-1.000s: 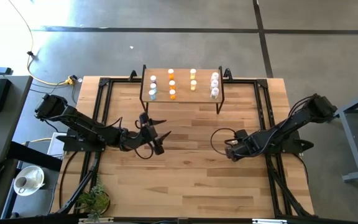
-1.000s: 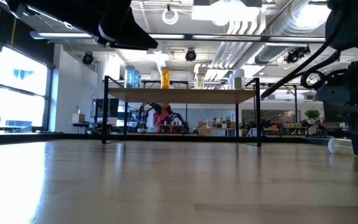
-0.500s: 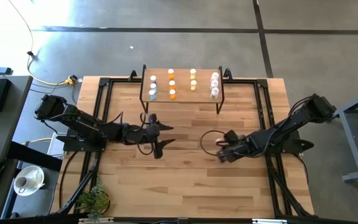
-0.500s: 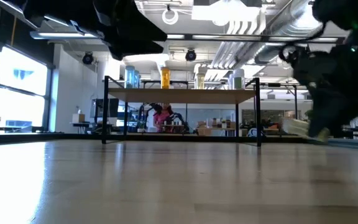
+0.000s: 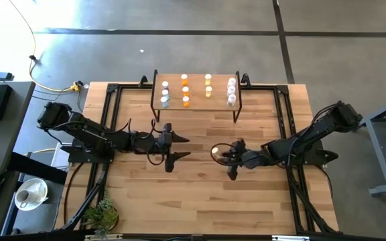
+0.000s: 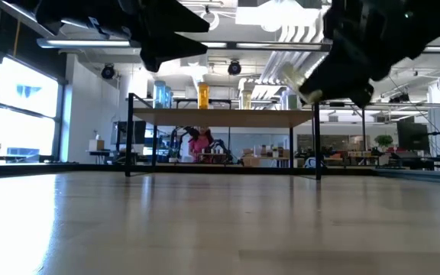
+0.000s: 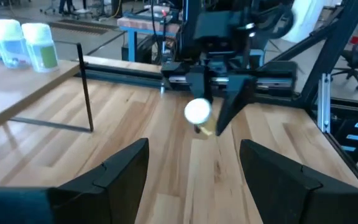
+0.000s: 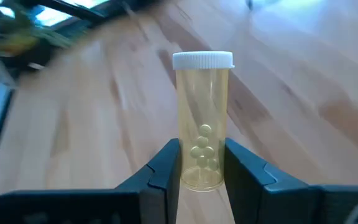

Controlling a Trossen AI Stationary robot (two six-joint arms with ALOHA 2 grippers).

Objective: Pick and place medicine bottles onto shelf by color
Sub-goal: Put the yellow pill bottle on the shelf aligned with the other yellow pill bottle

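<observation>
No label or writing can be read on the yellow bottle, which is clamped at its base by the right gripper above mid-table; small pills are seen inside. The left gripper is held with jaws apart nearby. Bottles on the far shelf are too small for labels.

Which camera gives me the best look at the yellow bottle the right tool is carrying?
The right wrist view: the yellow bottle stands mid-frame, white cap and pills visible, pinched at its base by the right tool. The left wrist view shows mainly its cap end-on, the low view a dim side glimpse, and the high view barely shows it.
</observation>
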